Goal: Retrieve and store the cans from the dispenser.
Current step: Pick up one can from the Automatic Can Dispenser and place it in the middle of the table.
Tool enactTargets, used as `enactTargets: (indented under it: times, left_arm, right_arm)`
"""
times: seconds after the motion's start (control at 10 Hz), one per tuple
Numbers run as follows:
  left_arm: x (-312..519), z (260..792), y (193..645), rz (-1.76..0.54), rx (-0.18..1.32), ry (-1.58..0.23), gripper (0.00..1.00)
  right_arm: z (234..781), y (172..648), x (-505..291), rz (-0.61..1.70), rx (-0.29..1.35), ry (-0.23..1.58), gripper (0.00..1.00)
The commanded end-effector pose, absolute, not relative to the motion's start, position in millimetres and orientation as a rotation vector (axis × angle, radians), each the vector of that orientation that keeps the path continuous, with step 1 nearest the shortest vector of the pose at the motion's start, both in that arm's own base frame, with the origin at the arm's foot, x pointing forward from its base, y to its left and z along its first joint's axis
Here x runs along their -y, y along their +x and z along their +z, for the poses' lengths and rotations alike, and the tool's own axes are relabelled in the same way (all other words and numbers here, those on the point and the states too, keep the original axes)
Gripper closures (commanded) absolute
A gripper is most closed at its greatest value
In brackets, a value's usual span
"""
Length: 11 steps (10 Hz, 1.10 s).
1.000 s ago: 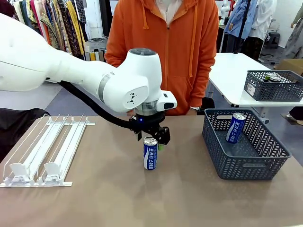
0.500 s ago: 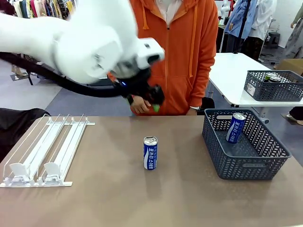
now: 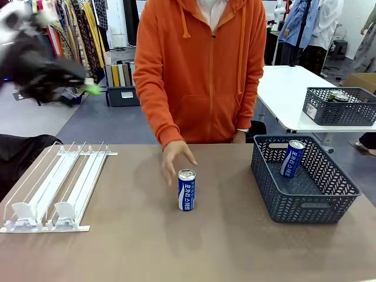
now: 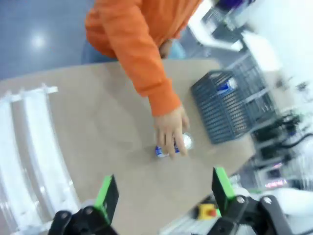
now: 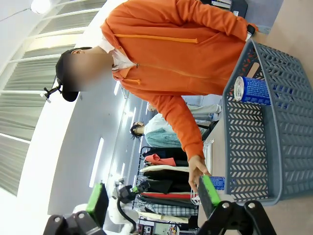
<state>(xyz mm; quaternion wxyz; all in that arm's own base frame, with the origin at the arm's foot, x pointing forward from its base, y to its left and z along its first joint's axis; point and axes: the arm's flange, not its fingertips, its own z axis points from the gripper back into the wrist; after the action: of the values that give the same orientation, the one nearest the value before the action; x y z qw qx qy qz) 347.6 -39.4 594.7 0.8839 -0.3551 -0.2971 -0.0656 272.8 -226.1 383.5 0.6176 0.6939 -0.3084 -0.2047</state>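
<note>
A blue can [image 3: 187, 190] with white lettering stands upright mid-table, and the person's hand [image 3: 176, 157] rests just behind its top. Another blue can [image 3: 292, 158] leans inside the blue-grey basket [image 3: 305, 205] on the right. The white dispenser [image 3: 53, 188] lies at the left, its rails bare. My left gripper [image 3: 88, 88] is a blur high at the upper left, far from the can. In its wrist view the left gripper [image 4: 164, 188] is open and empty, high above the hand-covered can [image 4: 168, 149]. My right gripper [image 5: 154, 196] is open and empty, beside the basket [image 5: 274, 142] holding the can [image 5: 252, 90].
The person in an orange hoodie [image 3: 202, 70] stands at the far edge. A second dark basket [image 3: 339, 106] sits on a white table at the back right. Bare tabletop lies between the dispenser and the can, and along the near edge.
My left arm has risen off the standing can and swung up and left. The person's hand has come down to the can's top. The can has stayed put.
</note>
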Motion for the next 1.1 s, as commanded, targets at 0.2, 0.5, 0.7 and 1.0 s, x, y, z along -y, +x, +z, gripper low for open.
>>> enactTargets:
  times: [0.2, 0.5, 0.7, 1.0]
  left_arm:
    - [-98, 472, 299, 0.267, 0.646, -1.2, 0.0]
    - [-141, 502, 322, 0.278, 0.634, -1.218, 0.0]
    - [-141, 502, 322, 0.278, 0.634, -1.218, 0.0]
    - [-141, 502, 322, 0.278, 0.634, -1.218, 0.0]
  right_arm:
    - [388, 271, 226, -0.473, 0.694, 1.605, 0.0]
    - [388, 271, 226, -0.473, 0.694, 1.605, 0.0]
    - [388, 271, 226, -0.473, 0.694, 1.605, 0.0]
    - [388, 271, 226, -0.473, 0.694, 1.605, 0.0]
